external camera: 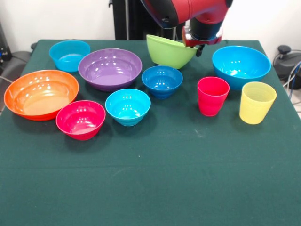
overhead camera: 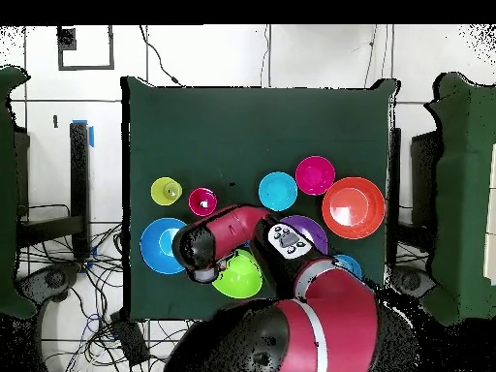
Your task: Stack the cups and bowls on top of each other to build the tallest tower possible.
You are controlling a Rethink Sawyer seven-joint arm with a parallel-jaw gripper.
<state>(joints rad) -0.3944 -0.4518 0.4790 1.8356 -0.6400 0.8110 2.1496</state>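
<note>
Gripper clamps the tilted green bowl by its 3 o'clock rim, its base still on the table; rim pinch may slip, dropping onto the table behind the dark blue bowl.

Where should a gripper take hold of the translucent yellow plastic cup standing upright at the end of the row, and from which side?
Probably at the rim of the yellow plastic cup, coming from above. It stands upright with its mouth open, so one finger could go inside the thin wall and one outside. The red plastic cup stands apart from it, leaving room.
</note>
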